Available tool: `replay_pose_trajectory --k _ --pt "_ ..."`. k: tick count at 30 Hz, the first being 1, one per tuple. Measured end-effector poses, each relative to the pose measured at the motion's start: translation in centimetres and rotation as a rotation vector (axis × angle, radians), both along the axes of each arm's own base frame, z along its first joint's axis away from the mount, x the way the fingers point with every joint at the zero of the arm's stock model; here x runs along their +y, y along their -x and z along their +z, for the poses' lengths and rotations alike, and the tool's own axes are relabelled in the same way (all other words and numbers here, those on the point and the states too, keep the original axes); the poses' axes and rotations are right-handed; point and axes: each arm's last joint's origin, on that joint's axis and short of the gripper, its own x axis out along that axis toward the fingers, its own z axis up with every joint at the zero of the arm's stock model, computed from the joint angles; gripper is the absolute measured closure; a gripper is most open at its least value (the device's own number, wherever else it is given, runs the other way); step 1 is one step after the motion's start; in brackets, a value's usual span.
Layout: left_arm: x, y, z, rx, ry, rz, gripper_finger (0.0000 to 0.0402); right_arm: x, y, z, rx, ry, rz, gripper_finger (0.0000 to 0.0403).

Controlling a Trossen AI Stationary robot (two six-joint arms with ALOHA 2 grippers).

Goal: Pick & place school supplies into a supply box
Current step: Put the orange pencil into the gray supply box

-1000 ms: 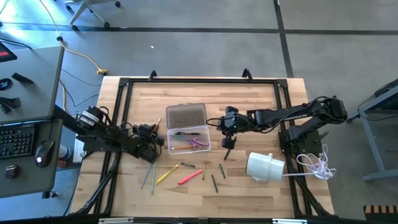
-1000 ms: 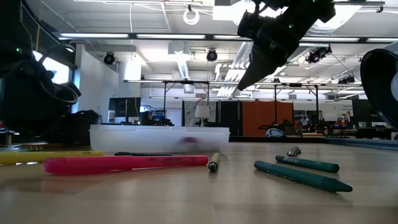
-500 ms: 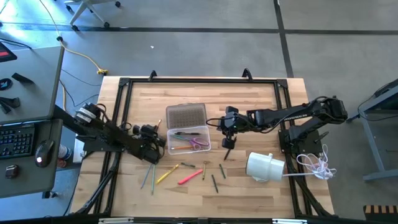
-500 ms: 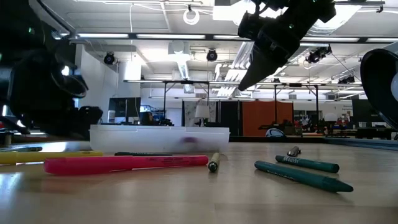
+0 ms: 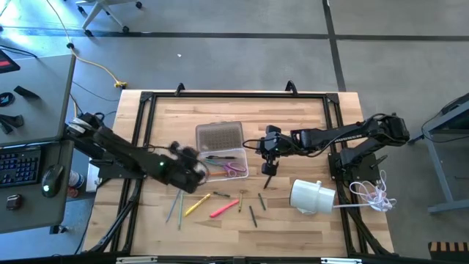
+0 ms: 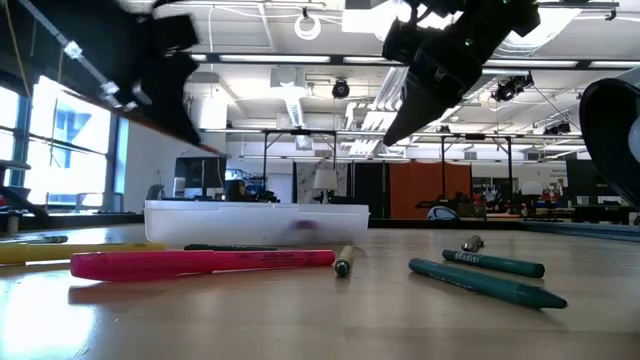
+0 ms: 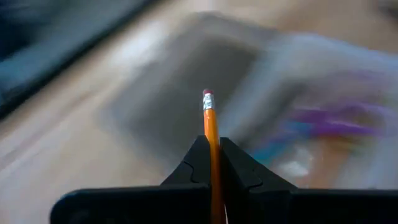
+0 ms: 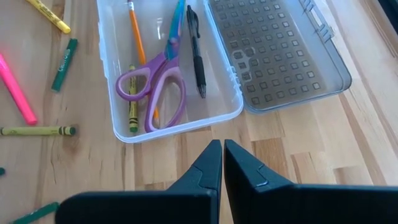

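The supply box lies open: its clear tray (image 5: 223, 165) holds purple scissors (image 8: 155, 84), an orange pencil and a dark pen, and the ribbed lid (image 5: 219, 136) lies flat on its far side. My left gripper (image 5: 195, 165) is blurred at the tray's left end, above the table, shut on an orange pencil (image 7: 211, 127). My right gripper (image 5: 269, 169) hangs shut just right of the tray, touching nothing, with its fingertips (image 8: 217, 152) over bare wood. Loose supplies lie near the table's near edge: a yellow marker (image 5: 194, 206), a pink marker (image 5: 223, 208) and green pens (image 5: 253, 215). My left gripper pinches the orange pencil's shaft (image 7: 212, 140) between its two fingers. The pencil lies along the fingers, and its pink eraser end (image 7: 207, 94) sticks out past the fingertips. It is lifted clear of the table, over the tray's left end.
A white cylinder (image 5: 311, 196) lies on its side near the right edge, with a white cord (image 5: 374, 192) beside it. A black frame (image 5: 220, 95) borders the table. In the low view the pink marker (image 6: 200, 262) and green pens (image 6: 485, 278) lie in front of the box (image 6: 255, 220).
My left gripper has risen from table height and swung toward the table's right, from left of the tray to its left end, carrying the pencil. The right arm and the loose supplies have kept still.
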Motion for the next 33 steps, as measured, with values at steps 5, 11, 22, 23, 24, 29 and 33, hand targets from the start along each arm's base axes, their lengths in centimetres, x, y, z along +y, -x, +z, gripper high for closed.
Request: replay_pose_trajectory --k 5,11,22,23,24,29,33 --pt "-0.1 -3.4 0.4 -0.038 0.093 -0.288 0.0364 0.0 0.2 -0.2 0.025 0.005 0.005 0.0401" --pt "2.5 -6.2 -2.4 0.054 0.050 -0.368 0.0350 0.0 0.2 -0.2 0.031 0.001 0.012 0.0400" --pt "7.6 -9.6 -6.4 -0.007 0.092 -0.320 0.0341 0.1 0.2 -0.2 0.032 -0.019 0.030 0.0400" --pt "7.8 -9.8 -6.4 -0.010 0.099 -0.318 0.0341 0.1 0.2 -0.2 0.033 -0.028 0.041 0.0400" --pt "8.0 -9.8 -6.5 -0.007 0.102 -0.314 0.0341 0.2 0.2 -0.2 0.035 -0.032 0.052 0.0400" --pt "8.3 -9.8 -6.6 -0.003 0.119 -0.319 0.0340 0.3 0.2 -0.3 0.041 -0.038 0.107 0.0402" --pt "8.3 -9.8 -6.6 -0.003 0.118 -0.318 0.0339 0.6 0.2 -0.3 0.047 -0.003 0.157 0.0402"
